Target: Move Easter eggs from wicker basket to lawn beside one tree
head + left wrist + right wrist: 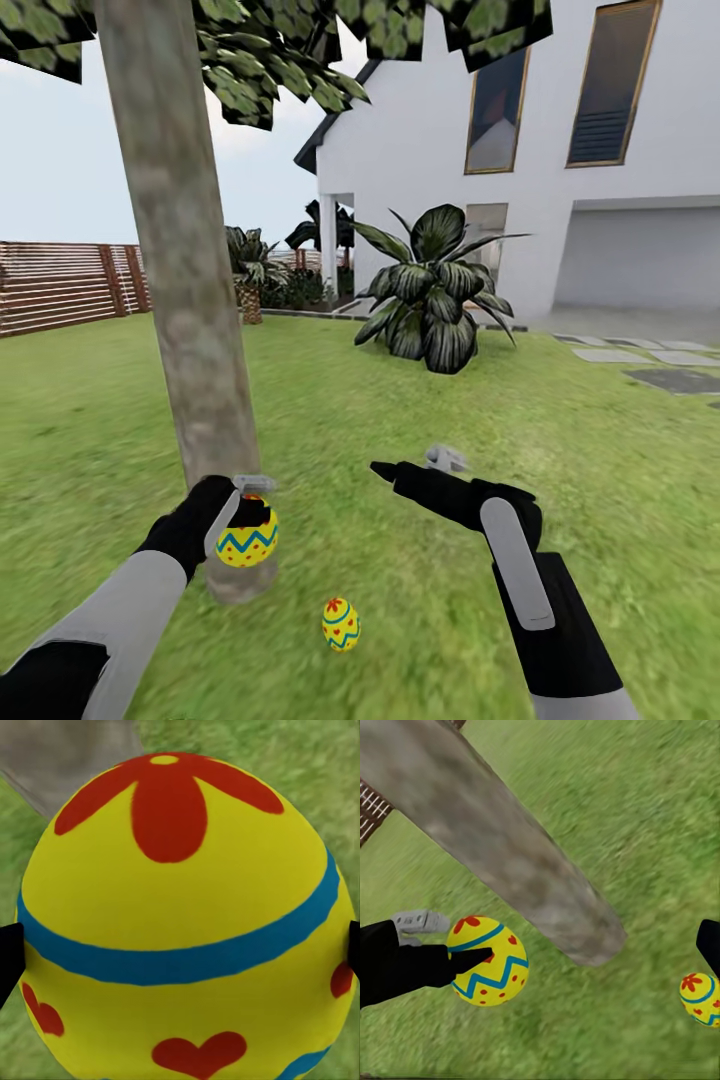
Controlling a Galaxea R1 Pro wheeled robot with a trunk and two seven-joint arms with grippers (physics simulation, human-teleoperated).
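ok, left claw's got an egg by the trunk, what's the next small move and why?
Probably lower the left claw and open it. It grips a yellow egg with blue zigzag bands above the green grass lawn, right beside the pale grey-brown mottled tree trunk. A second matching yellow egg already lies on the grass near that trunk, so this spot fits.

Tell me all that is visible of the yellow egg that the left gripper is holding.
The yellow egg with a blue zigzag band and red marks is smooth and glossy, like painted plastic. A red flower sits at one end, a plain blue band circles it, and red hearts follow lower down. The left gripper has its dark jaws closed on its two sides. It hangs above the green lawn, close in front of the base of the pale grey-brown tree trunk.
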